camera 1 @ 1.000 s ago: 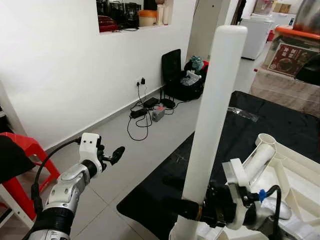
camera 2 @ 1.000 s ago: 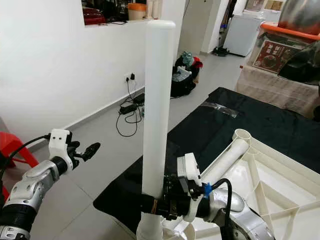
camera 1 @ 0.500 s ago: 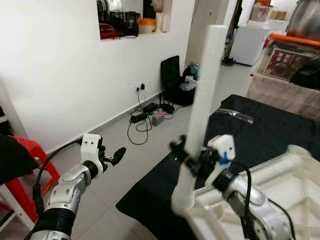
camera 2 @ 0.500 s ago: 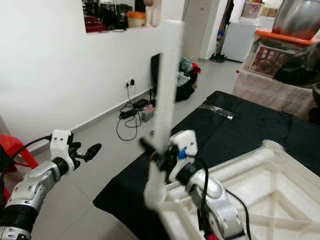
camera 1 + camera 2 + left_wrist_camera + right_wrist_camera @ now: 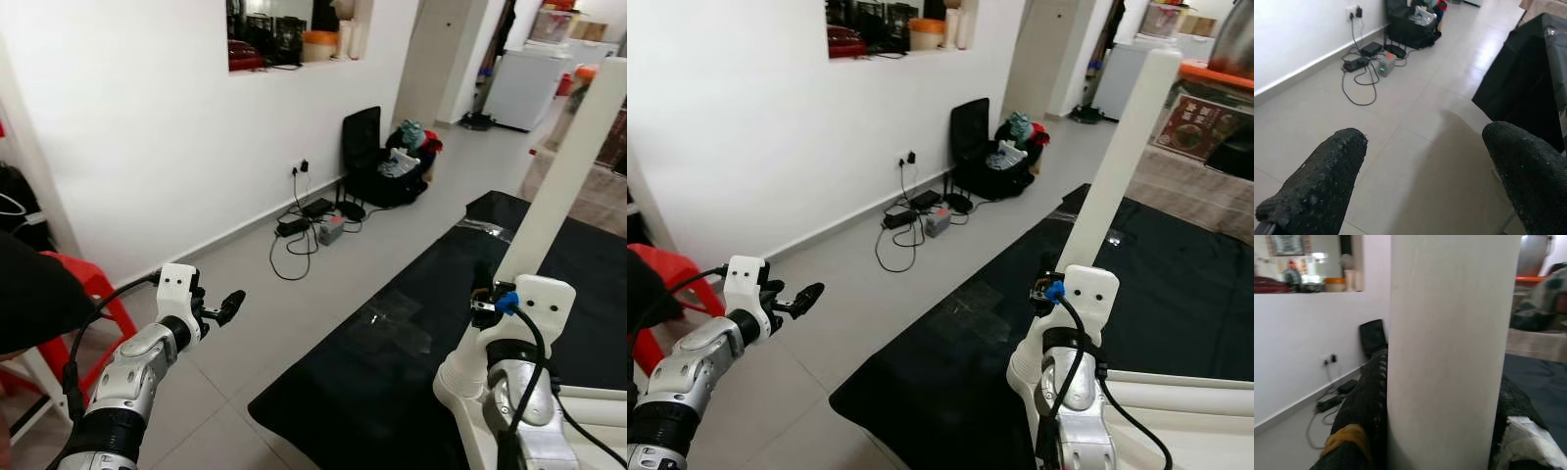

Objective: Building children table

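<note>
Between right gripper (image 5: pixel 1440 431) fingers, table leg (image 5: pixel 1449 347).

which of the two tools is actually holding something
The right tool: its fingers clamp the white table leg. The left tool hangs open over the bare floor, holding nothing.

white table leg (image 5: pixel 563 186) | tilted upright | foot seated in white table frame (image 5: pixel 1176 397) corner socket

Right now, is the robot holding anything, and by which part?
Yes. The right tool is shut on the white table leg, gripping it near its lower end. The left tool hangs open over the floor, holding nothing.
</note>
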Controlling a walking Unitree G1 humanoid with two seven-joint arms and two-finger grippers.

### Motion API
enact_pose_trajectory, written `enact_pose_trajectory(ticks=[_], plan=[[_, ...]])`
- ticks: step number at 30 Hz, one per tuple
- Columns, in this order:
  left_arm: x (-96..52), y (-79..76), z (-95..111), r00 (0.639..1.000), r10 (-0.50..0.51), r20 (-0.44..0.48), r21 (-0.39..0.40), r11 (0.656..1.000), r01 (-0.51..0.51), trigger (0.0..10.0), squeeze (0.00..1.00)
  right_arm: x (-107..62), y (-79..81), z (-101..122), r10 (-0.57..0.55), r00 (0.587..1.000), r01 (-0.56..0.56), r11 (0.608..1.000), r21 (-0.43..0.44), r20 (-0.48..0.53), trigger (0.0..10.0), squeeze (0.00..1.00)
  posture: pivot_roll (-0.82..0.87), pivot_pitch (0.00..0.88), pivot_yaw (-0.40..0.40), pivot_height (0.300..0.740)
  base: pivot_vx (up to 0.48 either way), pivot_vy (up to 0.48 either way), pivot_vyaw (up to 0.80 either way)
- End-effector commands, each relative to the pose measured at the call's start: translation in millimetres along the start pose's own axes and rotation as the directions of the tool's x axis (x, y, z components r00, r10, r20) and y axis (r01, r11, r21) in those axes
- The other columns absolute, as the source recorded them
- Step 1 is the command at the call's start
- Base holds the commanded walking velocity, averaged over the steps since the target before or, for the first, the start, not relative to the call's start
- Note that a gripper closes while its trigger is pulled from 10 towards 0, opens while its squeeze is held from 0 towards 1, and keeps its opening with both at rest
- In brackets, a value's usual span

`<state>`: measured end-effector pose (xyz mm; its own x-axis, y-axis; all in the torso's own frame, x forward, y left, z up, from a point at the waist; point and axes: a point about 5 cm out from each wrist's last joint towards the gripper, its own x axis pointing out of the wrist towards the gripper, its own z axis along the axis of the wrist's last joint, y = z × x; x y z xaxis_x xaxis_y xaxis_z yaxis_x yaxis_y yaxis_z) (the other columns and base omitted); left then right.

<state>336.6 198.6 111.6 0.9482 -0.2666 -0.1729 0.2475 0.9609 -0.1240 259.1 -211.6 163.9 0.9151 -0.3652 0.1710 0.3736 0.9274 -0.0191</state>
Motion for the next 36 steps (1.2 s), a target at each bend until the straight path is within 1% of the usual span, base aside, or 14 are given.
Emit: enact_pose_trajectory(ticks=[1,4,5,6,9,12,14,15,18,20,24,28,30,36], plan=[[0.6,0.0,-2.2,1.0,-0.001,-0.015,0.012,1.0,0.001,10.0,0.0,-8.5,-15.0,-38.5,-0.089,0.984,0.068,0.988,-0.137,-0.156,10.0,0.0,0.05,0.0,-0.047,0.74,0.0,0.0,0.0],[0.6,0.0,-2.1,1.0,0.0,-0.015,0.013,1.0,0.001,10.0,0.0,-8.5,-14.5,-38.9,-0.099,0.983,0.077,0.987,-0.138,-0.155,10.0,0.0,0.05,0.0,-0.047,0.74,0.0,0.0,0.0],[0.6,0.6,-1.8,1.0,0.001,-0.015,0.015,1.0,-0.001,10.0,0.0,-6.8,-17.1,-36.4,-0.146,0.98,0.13,0.984,-0.12,-0.137,10.0,0.0,0.05,0.0,-0.047,0.74,0.0,0.0,0.0],[0.6,0.6,-1.8,1.0,0.001,-0.015,0.015,1.0,-0.001,10.0,0.0,-6.8,-17.1,-36.4,-0.146,0.98,0.13,0.984,-0.12,-0.137,10.0,0.0,0.05,0.0,-0.047,0.74,0.0,0.0,0.0],[0.7,0.2,-2.0,1.0,0.0,-0.016,0.018,1.0,0.0,10.0,0.0,-7.2,-24.0,-33.7,-0.226,0.969,0.215,0.97,-0.11,-0.101,10.0,0.0,0.05,0.0,-0.046,0.74,0.0,0.0,0.0],[0.7,0.0,-2.1,1.0,-0.001,-0.017,0.019,1.0,0.001,10.0,0.0,-8.4,-27.1,-33.6,-0.256,0.962,0.245,0.963,-0.113,-0.092,10.0,0.0,0.05,0.0,-0.046,0.74,0.0,0.0,0.0],[0.9,0.1,-2.1,1.0,-0.001,-0.018,0.022,1.0,0.002,10.0,0.0,-12.4,-34.5,-35.5,-0.315,0.945,0.304,0.945,-0.123,-0.09,10.0,0.0,0.05,0.0,-0.043,0.74,0.0,0.0,0.0],[0.9,0.1,-2.1,1.0,-0.001,-0.018,0.022,1.0,0.002,10.0,0.0,-12.4,-34.5,-35.5,-0.315,0.945,0.304,0.945,-0.123,-0.09,10.0,0.0,0.05,0.0,-0.043,0.74,0.0,0.0,0.0],[1.2,0.1,-1.8,1.0,-0.004,-0.018,0.023,1.0,0.004,10.0,0.0,-17.7,-41.6,-38.4,-0.38,0.92,0.366,0.92,-0.141,-0.093,10.0,0.0,0.05,0.0,-0.041,0.74,0.0,0.0,0.0],[1.4,-0.8,-1.5,1.0,-0.012,-0.017,0.024,1.0,0.012,10.0,0.0,-19.3,-42.9,-39.3,-0.397,0.912,0.381,0.912,-0.151,-0.098,10.0,0.0,0.05,0.0,-0.04,0.74,0.0,0.0,0.0],[1.6,-2.1,-1.2,1.0,-0.023,-0.016,0.027,0.999,0.024,10.0,0.0,-21.2,-42.9,-42.8,-0.411,0.904,0.391,0.906,-0.163,-0.116,10.0,0.0,0.05,0.0,-0.038,0.74,0.0,0.0,0.0],[1.9,-2.9,-1.4,0.999,-0.029,-0.019,0.03,0.999,0.03,10.0,0.0,-21.2,-39.1,-47.7,-0.392,0.909,0.368,0.915,-0.164,-0.144,10.0,0.0,0.05,0.0,-0.038,0.74,0.0,0.0,0.0],[1.9,-3.5,-1.7,0.999,-0.034,-0.021,0.033,0.999,0.035,10.0,0.0,-19.8,-35.0,-50.1,-0.359,0.92,0.335,0.929,-0.159,-0.157,10.0,0.0,0.05,0.0,-0.041,0.74,0.0,0.0,0.0],[1.5,-4.3,-2.5,0.999,-0.041,-0.023,0.038,0.998,0.042,10.0,0.0,-17.7,-30.8,-51.1,-0.325,0.932,0.303,0.942,-0.142,-0.163,10.0,0.0,0.05,0.0,-0.044,0.74,0.0,0.0,0.0]])
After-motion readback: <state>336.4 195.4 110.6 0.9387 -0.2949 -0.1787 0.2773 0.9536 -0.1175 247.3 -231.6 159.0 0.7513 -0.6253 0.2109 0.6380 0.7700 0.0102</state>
